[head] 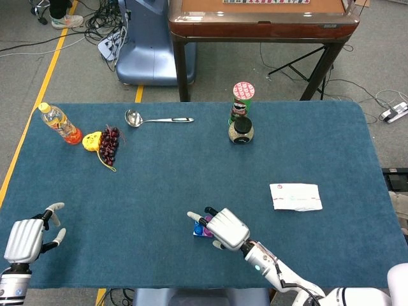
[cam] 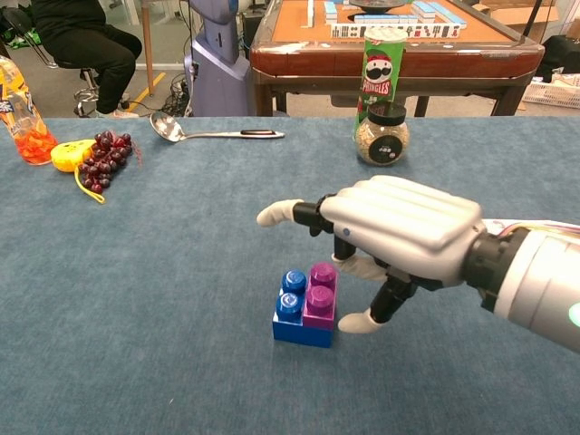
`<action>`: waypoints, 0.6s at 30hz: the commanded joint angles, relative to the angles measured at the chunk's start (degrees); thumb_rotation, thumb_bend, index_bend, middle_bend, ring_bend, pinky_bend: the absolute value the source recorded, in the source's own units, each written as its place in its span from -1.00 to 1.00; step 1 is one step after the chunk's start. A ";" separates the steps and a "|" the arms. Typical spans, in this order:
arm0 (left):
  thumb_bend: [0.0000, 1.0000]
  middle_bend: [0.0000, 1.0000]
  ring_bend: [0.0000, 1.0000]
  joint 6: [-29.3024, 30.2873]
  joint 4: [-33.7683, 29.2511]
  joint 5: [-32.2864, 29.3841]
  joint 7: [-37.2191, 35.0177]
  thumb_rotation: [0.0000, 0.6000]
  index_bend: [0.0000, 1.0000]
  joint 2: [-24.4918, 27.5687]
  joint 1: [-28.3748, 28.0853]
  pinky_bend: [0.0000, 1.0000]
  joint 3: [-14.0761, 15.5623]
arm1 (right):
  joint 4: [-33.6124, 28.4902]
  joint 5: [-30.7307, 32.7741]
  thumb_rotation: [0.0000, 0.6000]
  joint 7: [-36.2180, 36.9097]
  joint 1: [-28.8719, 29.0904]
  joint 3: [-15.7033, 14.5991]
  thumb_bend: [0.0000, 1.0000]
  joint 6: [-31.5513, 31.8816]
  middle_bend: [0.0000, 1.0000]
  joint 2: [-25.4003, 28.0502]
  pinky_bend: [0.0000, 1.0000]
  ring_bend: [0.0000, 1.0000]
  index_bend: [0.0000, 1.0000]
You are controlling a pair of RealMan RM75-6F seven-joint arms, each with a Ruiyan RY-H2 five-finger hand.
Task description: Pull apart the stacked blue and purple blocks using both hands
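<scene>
Small purple plastic block (cam: 320, 292) sits on wide blue plastic block (cam: 295, 322), near front edge of blue cloth table (cam: 136, 299). White right hand (cam: 399, 237) spread above blocks, nothing held. White left hand (head: 25, 238) far left of blocks, fingers apart, nothing held. Purple block should be pinched at sides, blue block held down by left hand.

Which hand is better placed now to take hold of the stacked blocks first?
The right hand: it hovers open beside the stacked blocks. The left hand is open near the table's corner, far away.

Head cam overhead; chest cam low, close.
</scene>
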 commanded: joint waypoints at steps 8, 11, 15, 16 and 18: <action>-0.33 0.04 0.14 -0.12 -0.11 0.10 -0.03 1.00 -0.40 0.07 -0.03 0.62 0.11 | 2.43 1.31 1.00 -0.84 1.75 0.36 -1.00 -0.71 0.99 -2.48 1.00 0.95 -0.74; -0.33 0.04 0.14 -0.23 -0.08 0.06 0.01 1.00 -0.40 -0.09 -0.02 0.62 0.21 | 3.09 1.81 1.00 -1.13 2.20 0.40 -1.00 -0.92 0.99 -3.01 1.00 0.95 -0.74; -0.33 0.04 0.15 -0.38 -0.19 0.06 0.03 1.00 -0.40 -0.35 -0.15 0.62 0.16 | 3.98 2.67 1.00 -1.39 2.96 0.51 -1.00 -1.54 0.99 -3.96 1.00 0.95 -0.74; -0.33 0.04 0.15 -0.41 -0.21 0.12 0.09 1.00 -0.40 -0.37 -0.20 0.62 0.15 | 4.19 2.83 1.00 -1.46 3.14 0.54 -1.00 -1.65 0.99 -4.18 1.00 0.95 -0.74; -0.33 0.04 0.15 -0.42 -0.26 0.20 0.17 1.00 -0.40 -0.39 -0.28 0.62 0.12 | 4.59 3.17 1.00 -1.64 3.44 0.59 -1.00 -1.84 0.99 -4.60 1.00 0.95 -0.74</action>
